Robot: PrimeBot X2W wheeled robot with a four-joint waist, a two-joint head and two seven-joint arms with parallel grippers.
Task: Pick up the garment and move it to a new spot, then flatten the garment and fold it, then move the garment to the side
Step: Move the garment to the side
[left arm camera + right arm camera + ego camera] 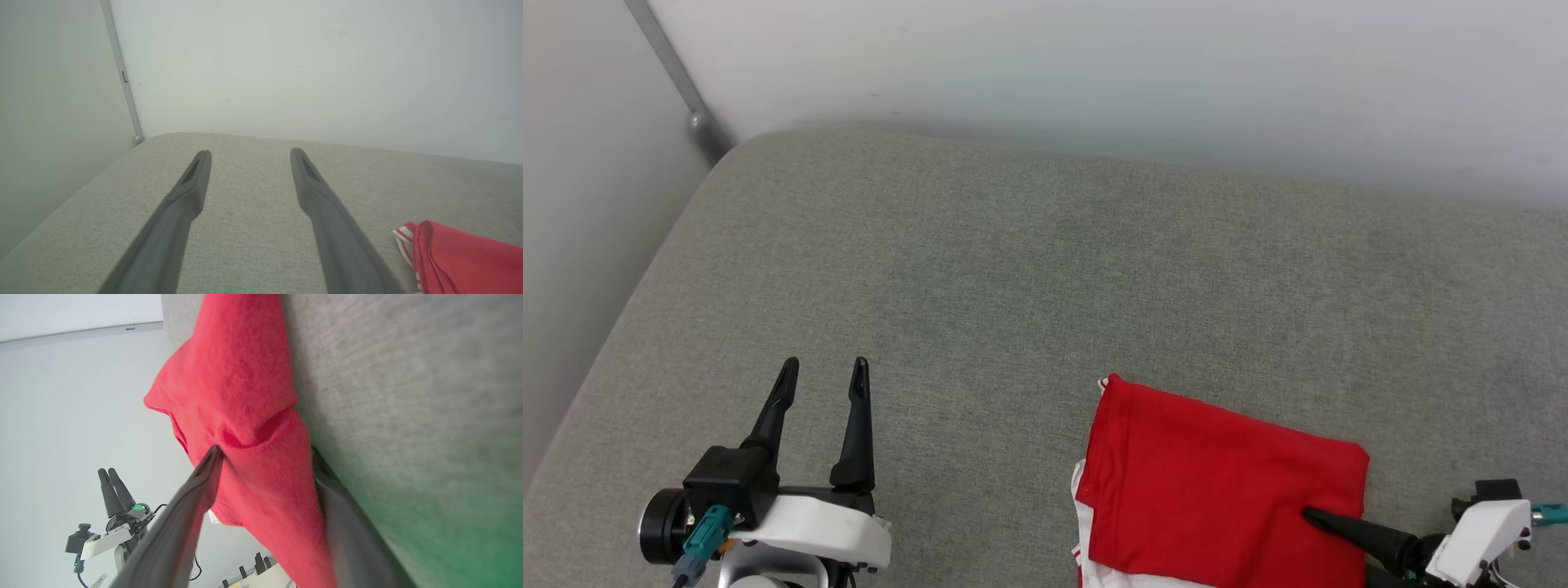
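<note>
The garment [1225, 482] lay folded into a red rectangle at the near right of the fabric-covered worktop [1013, 269], with white sleeve cloth and striped trim peeking out along its left edge. The right gripper [264, 451] stood wide open at the garment's near right corner. One finger lay over the top layer and the other seemed to be tucked beneath the cloth against the worktop, and it had not clamped on anything. The left gripper [824, 365] hung over bare worktop at the near left, fingers spread and empty, well apart from the garment.

The likeliest trouble was a grip that caught only the upper layers, so the fold would peel open as the garment was dragged. Pulling from a single corner could also let the far side trail and skew, and the woven cover looked likely to hold back the bottom layer. The loose sleeve cloth might slip out further.

A pale wall [1094, 73] rose behind the worktop, and a metal strip [670, 69] ran down the far left corner, both well clear of the garment. Only the left gripper stood in the way of a leftward move.
</note>
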